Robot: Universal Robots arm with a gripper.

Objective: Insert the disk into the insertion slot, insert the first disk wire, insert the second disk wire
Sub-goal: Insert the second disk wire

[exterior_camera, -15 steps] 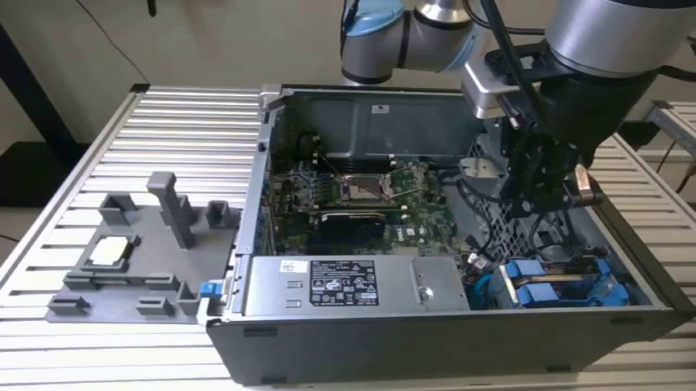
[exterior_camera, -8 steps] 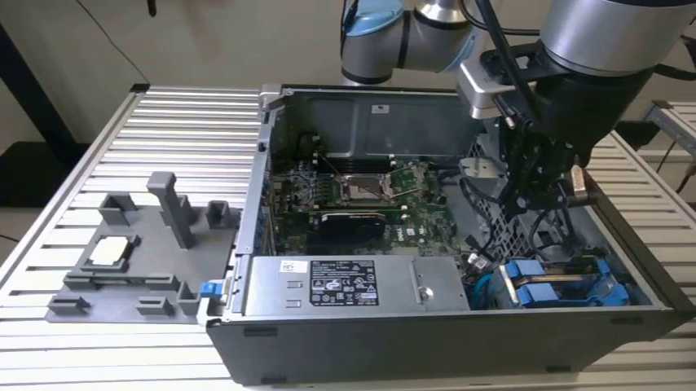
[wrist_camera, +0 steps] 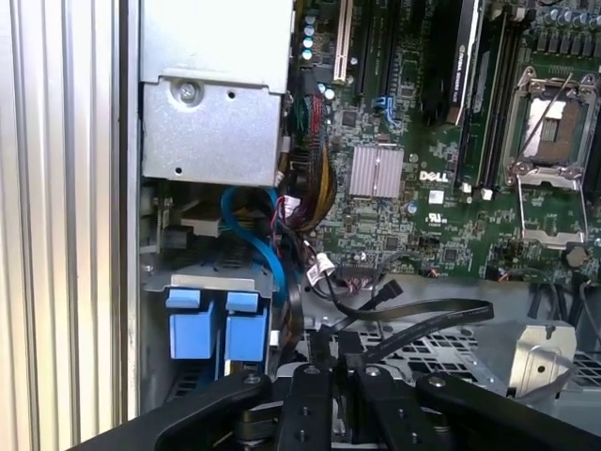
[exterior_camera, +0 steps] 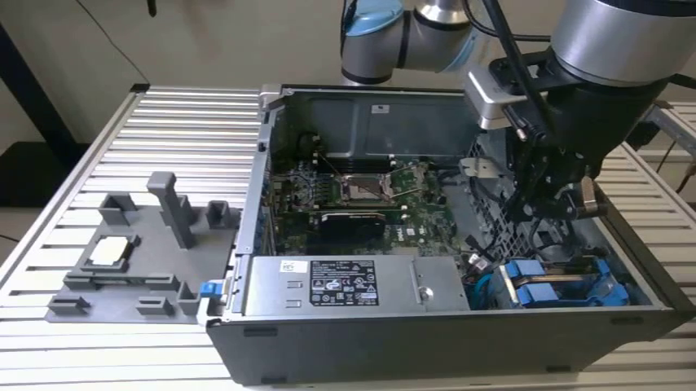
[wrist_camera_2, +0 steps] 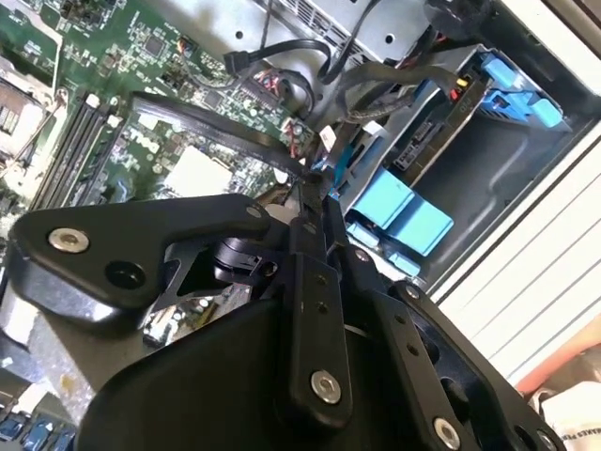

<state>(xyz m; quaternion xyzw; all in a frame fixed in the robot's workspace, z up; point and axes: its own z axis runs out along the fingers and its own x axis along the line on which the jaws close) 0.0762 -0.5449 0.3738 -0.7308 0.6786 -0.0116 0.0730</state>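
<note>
Pincer (wrist_camera_2: 305,193) clenched on a black wire near the disk (exterior_camera: 555,285), which already sits in the insertion slot (exterior_camera: 620,281) at the case's front corner; keep the plug square to the disk's connector, press gently.

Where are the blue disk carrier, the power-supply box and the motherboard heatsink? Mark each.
blue disk carrier (exterior_camera: 557,281): exterior view, its blue tabs.
power-supply box (exterior_camera: 342,285): exterior view, its labelled top.
motherboard heatsink (wrist_camera: 376,172): first wrist view, its fins.
</note>
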